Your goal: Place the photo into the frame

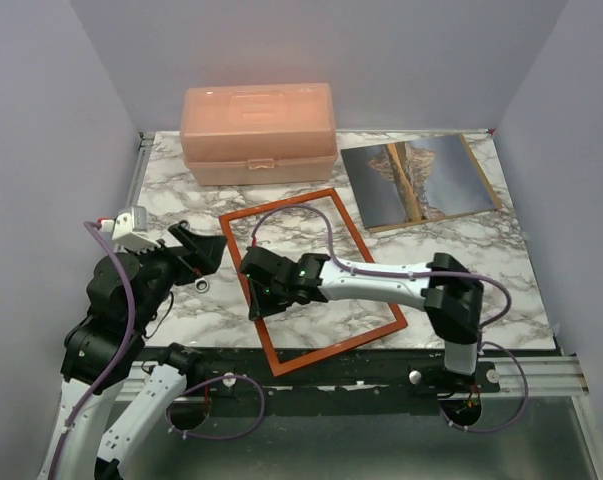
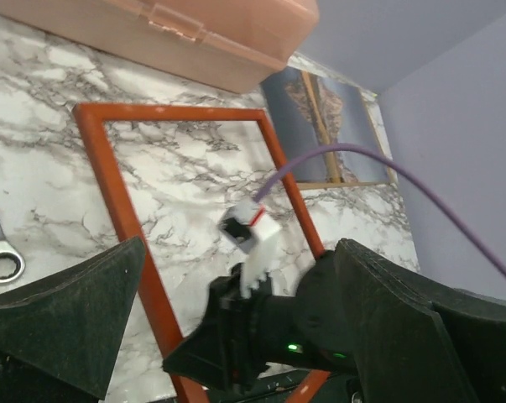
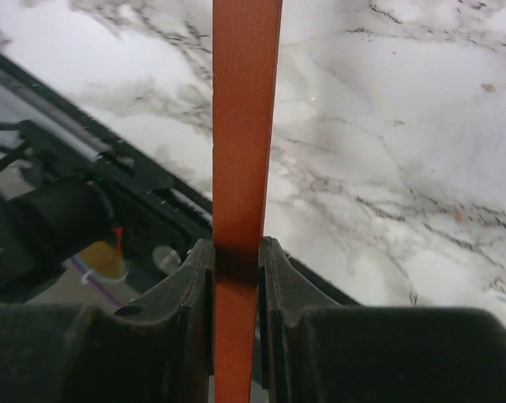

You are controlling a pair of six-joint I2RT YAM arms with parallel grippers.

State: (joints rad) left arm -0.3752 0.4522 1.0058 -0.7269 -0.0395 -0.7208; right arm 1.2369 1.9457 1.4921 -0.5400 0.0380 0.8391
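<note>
Right hand point(image 1: 264, 288) clamped on left rail of frame point(image 1: 338, 348), centre of top view; left hand point(image 1: 203, 250) idle at left, fingers wide apart; photo point(image 1: 421, 180) flat at upper right, right beside the frame: such an edge pinch on a thin rail risks the frame twisting or slipping while lifted.

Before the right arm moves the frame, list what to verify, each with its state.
1. Right gripper shut on the frame's left rail: ok.
2. Left gripper open and empty: ok.
3. Photo face up, right beside the frame: ok.
4. Wrench outside the frame, beside the gripped rail: ok.
5. Frame flat on the table or lifted: lifted at the gripped rail.
</note>
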